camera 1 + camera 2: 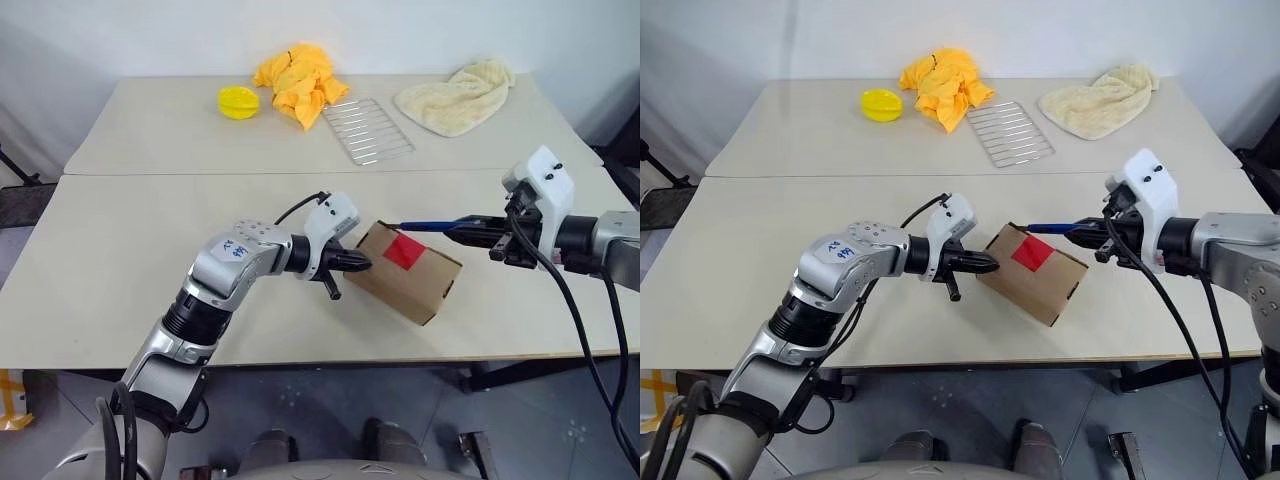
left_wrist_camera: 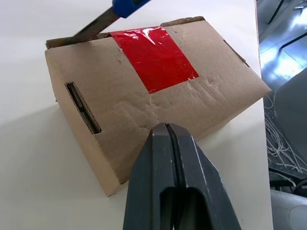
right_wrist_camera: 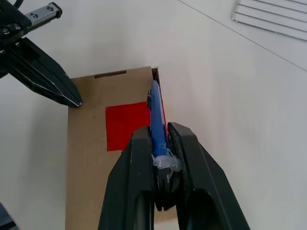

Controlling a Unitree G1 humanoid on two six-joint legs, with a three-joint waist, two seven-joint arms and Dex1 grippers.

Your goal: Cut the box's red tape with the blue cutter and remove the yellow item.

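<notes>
Box [image 1: 412, 271] braced on table [image 1: 120, 280] by left hand [image 1: 358, 262], fingers pressed shut, tip against box's near side. Blue cutter [image 1: 425, 226] clamped in right hand [image 1: 478, 234], tip at box's far edge, just beside red tape [image 1: 404, 251]. Judged step: slit to be started. Blade best drawn along flap seam through tape, pressure kept light, brace held firm so box is not shoved. Yellow item presumably inside box, unseen.
</notes>
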